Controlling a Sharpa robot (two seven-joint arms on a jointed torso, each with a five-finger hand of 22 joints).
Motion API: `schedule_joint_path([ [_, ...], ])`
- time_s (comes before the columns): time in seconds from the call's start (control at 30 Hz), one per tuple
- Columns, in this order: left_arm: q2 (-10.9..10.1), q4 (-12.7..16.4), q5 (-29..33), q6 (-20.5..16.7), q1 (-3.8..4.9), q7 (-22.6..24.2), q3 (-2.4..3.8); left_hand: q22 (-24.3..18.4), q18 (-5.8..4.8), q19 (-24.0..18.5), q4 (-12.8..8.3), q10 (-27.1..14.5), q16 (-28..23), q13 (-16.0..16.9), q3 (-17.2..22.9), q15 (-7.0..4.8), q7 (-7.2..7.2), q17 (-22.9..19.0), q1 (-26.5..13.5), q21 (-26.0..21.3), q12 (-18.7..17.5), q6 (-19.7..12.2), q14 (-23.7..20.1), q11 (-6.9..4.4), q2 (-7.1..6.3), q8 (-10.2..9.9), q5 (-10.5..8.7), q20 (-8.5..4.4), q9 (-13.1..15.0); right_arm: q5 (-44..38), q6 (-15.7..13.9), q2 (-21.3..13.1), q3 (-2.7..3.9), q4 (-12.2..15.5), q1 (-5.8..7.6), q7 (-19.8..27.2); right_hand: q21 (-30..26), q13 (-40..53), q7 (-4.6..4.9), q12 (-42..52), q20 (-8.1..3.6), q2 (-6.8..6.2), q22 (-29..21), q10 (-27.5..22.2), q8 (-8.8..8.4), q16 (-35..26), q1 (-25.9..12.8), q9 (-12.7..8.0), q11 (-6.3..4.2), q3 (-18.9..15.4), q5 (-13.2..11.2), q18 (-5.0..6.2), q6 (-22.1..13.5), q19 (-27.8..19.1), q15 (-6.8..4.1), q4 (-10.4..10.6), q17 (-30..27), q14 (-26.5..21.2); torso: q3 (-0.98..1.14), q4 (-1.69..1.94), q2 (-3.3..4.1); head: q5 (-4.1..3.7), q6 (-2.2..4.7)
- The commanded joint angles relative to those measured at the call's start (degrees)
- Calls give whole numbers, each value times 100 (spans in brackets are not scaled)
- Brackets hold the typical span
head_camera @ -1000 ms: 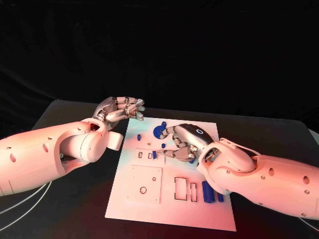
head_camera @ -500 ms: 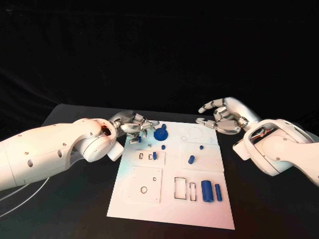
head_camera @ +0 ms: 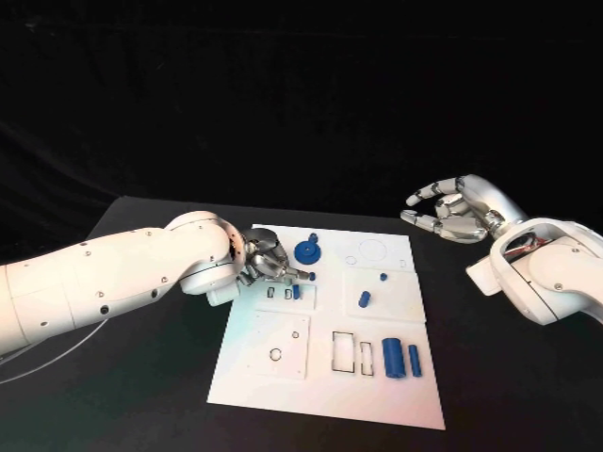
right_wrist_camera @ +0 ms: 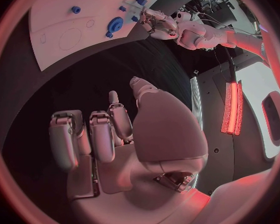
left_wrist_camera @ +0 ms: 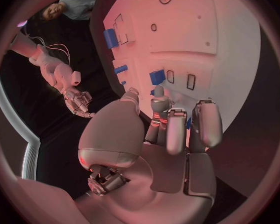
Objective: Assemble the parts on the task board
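The white task board (head_camera: 282,377) lies mid-table. On it are a round blue part (head_camera: 307,252), small blue pieces (head_camera: 365,299) and two blue cylinders (head_camera: 400,359). My left hand (head_camera: 268,262) is low over the board's far left area, with its fingers curled down beside the round part and a small blue piece (head_camera: 295,292). In the left wrist view the left hand (left_wrist_camera: 165,134) curls over the board (left_wrist_camera: 196,30) near a blue piece (left_wrist_camera: 157,77); whether it pinches anything is hidden. My right hand (head_camera: 454,209) hangs raised off the board's far right corner, fingers loosely bent and apart, holding nothing.
Black table (head_camera: 519,377) surrounds the board, with bare room on its right. Empty slots and outlines (head_camera: 342,353) mark the board's near half. The right wrist view shows the right hand (right_wrist_camera: 115,134), the board (right_wrist_camera: 65,20) and the left hand (right_wrist_camera: 155,21) beyond.
My right hand has lifted off the board's middle and drawn back to the right. My left hand has moved inward from the board's far left corner, over the board.
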Motion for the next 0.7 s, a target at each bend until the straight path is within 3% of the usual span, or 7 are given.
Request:
schedule_joint_path([
  [0.03,92,-28,-473,427,31,-535,-3,79,-74,60,-2,52,35,71,-33,-47,-17,960,-2,41,67,-42,448,-16,67,60,-14,-9,58,-16,-75,-14,-2,-22,6,-209,-11,123,-4,20,-36,-25,1257,20,23,-28,-33,9,-45,-52,119,55,47,377,-35,2,946,453,0,-9,0,9,-7],
  [0.13,157,-50,-503,470,44,-581,-9,124,-83,93,0,68,65,119,-59,-53,-25,1013,-10,59,112,-52,465,-23,81,105,-12,-16,105,-31,-95,-21,-3,-36,7,-256,-13,128,-10,26,-45,-39,1258,32,30,-27,-52,10,-51,-70,283,55,56,378,-42,0,950,455,-3,-7,9,13,-10],
  [0.4,256,-74,-543,531,66,-634,-15,239,-105,170,5,115,127,263,-197,-79,-63,1125,-137,106,251,-79,499,-55,154,306,-25,-37,328,-45,-117,-14,-8,-60,7,-316,-10,130,-11,28,-45,-39,1261,35,32,-29,-54,10,-53,-72,298,54,59,381,-43,0,946,454,-7,10,17,-14,-41],
  [0.7,320,-104,-547,630,71,-652,-21,283,-113,195,1,129,148,308,-266,-88,-77,1164,-202,124,295,-102,510,-65,196,384,-39,-44,429,-47,-107,11,-15,-86,7,-341,-18,126,-12,25,-46,-37,1254,32,35,-31,-56,11,-54,-73,310,57,63,374,-44,1,941,453,-10,5,16,-18,-62],
])
